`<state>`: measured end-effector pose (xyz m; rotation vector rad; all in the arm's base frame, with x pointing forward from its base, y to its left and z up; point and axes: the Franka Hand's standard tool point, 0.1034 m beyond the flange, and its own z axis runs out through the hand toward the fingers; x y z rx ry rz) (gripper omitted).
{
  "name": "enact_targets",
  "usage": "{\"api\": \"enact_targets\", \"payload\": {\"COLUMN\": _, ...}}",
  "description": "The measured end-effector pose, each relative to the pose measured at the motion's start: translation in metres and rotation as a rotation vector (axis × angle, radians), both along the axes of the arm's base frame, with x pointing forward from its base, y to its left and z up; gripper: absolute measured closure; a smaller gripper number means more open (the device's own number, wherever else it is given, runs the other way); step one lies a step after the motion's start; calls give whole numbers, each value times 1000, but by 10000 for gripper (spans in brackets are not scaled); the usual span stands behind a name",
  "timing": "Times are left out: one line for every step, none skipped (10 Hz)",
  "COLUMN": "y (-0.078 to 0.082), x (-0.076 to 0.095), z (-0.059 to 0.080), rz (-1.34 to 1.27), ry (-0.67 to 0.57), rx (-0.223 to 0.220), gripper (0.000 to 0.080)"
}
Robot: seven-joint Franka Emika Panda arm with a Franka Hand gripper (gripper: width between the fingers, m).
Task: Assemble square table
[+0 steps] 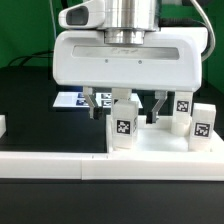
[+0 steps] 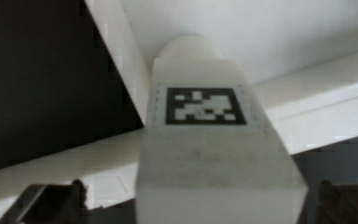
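The gripper (image 1: 124, 103) hangs low over the white square tabletop (image 1: 160, 142), which lies flat on the black table (image 1: 30, 100) close to the long white border wall (image 1: 60, 160) in the foreground. Four legs stand upright on the slab, three showing a black-and-white tag. One leg (image 1: 123, 128) stands nearest the camera, roughly under the middle of the gripper; another (image 1: 183, 108) and a third (image 1: 203, 124) stand toward the exterior view's right. A fourth stands behind the nearest one.

The two dark fingers (image 1: 92, 101) point down with a clear gap between them, spread wide, and nothing is clamped in that gap as far as the exterior view shows. The wrist view agrees: the fingertips (image 2: 48, 200) sit at either side of the leg (image 2: 213, 140), which fills the centre of the picture, tag facing the lens, with dark space on the left and mostly white surfaces on the right. So the leg is framed, not gripped.

That framing looks deliberate. With the fingers straddling the leg, a squeeze would take it on its flat sides, which should keep it straight in its corner socket. The marker board (image 1: 72, 100) lies flat behind, partly hidden by the gripper body. My read is that the leg grip is being lined up, and assembly is at a late stage, since the legs stand seated at the tabletop's corners.
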<state>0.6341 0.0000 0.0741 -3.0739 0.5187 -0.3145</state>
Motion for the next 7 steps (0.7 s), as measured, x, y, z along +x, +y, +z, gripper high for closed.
{"api": "enact_targets", "payload": {"y": 0, "x": -1, "z": 0, "rz": -2, "ry": 4, "rx": 3, "gripper": 150}}
{"api": "enact_targets", "payload": {"y": -3, "x": -6, "z": -2, "rz": -27, "ry": 54, "rx": 38, "gripper": 150}}
{"api": "enact_targets", "payload": {"y": -4, "x": -4, "z": -1, "rz": -30, "ry": 73, "rx": 50, "gripper": 150}}
{"api": "enact_targets", "payload": {"y": -4, "x": -4, "z": -1, "rz": -28, "ry": 71, "rx": 47, "gripper": 150}}
{"api": "enact_targets", "payload": {"y": -5, "x": -4, "z": -1, "rz": -44, "ry": 71, "rx": 50, "gripper": 193}}
{"api": "enact_targets", "payload": {"y": -5, "x": -4, "z": -1, "rz": -63, "ry": 71, "rx": 52, "gripper": 193}}
{"api": "enact_targets", "payload": {"y": -5, "x": -4, "z": -1, "rz": -64, "ry": 71, "rx": 52, "gripper": 369}}
